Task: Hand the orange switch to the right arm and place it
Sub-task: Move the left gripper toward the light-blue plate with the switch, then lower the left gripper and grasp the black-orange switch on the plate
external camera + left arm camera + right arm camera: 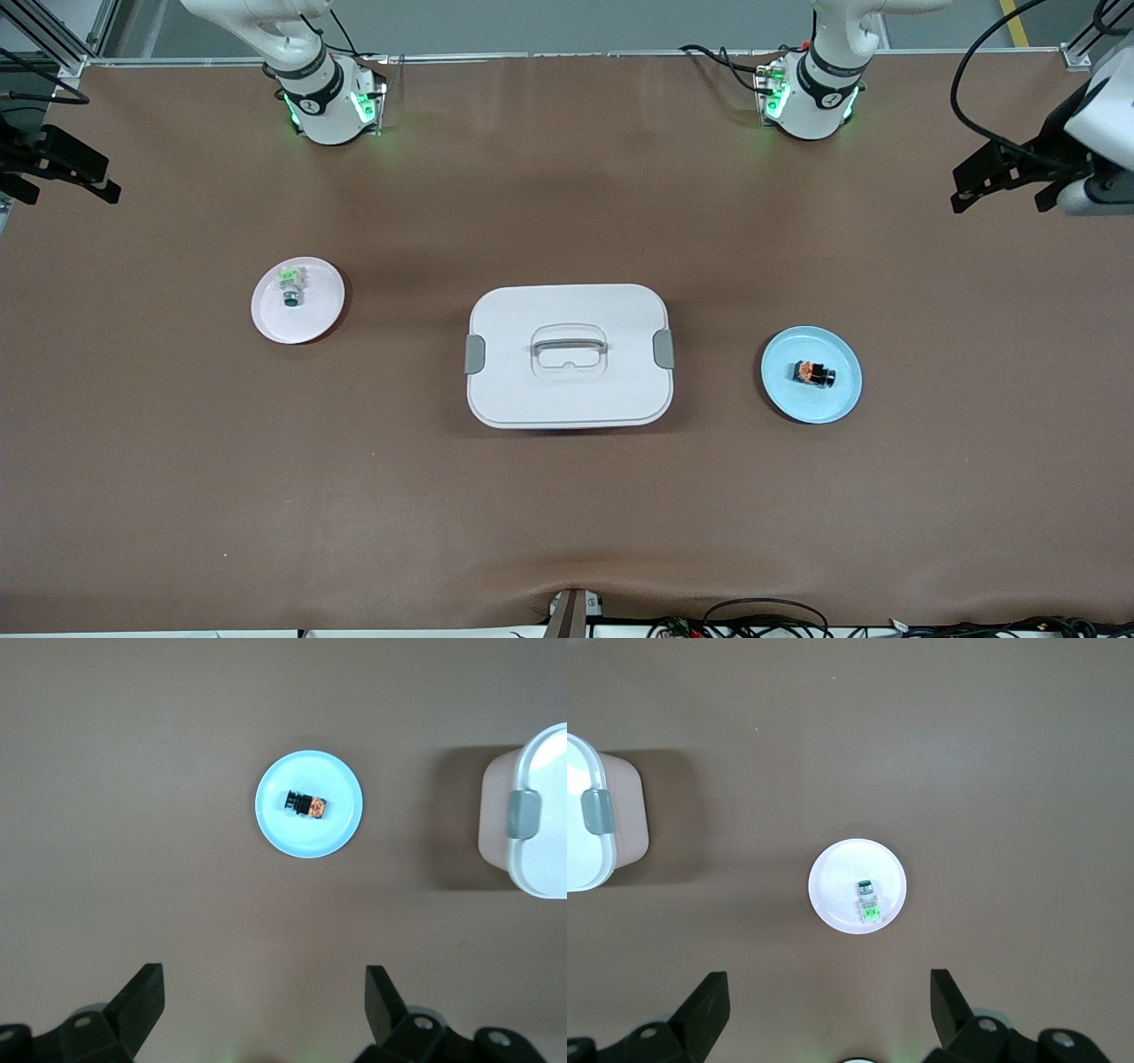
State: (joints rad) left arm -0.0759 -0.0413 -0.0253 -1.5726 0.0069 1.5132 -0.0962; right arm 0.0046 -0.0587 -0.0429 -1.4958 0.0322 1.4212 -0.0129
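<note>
The orange switch [813, 374], a tiny black part with an orange section, lies on a light blue plate [834, 404] toward the left arm's end of the table. The left wrist view shows the switch [306, 804] on that plate [335, 829] from high up. My left gripper [264, 974] is open and empty, well apart from the switch. In the front view the left gripper [970, 186] hangs over the table's edge at the left arm's end. My right gripper [828, 978] is open and empty too. It hangs at the right arm's end [97, 177].
A white lidded box [567, 354] with a handle and grey clips sits mid-table, between the two plates. A pale green-and-white switch [291, 288] lies on a white plate [317, 317] toward the right arm's end. Brown table surface surrounds all of these.
</note>
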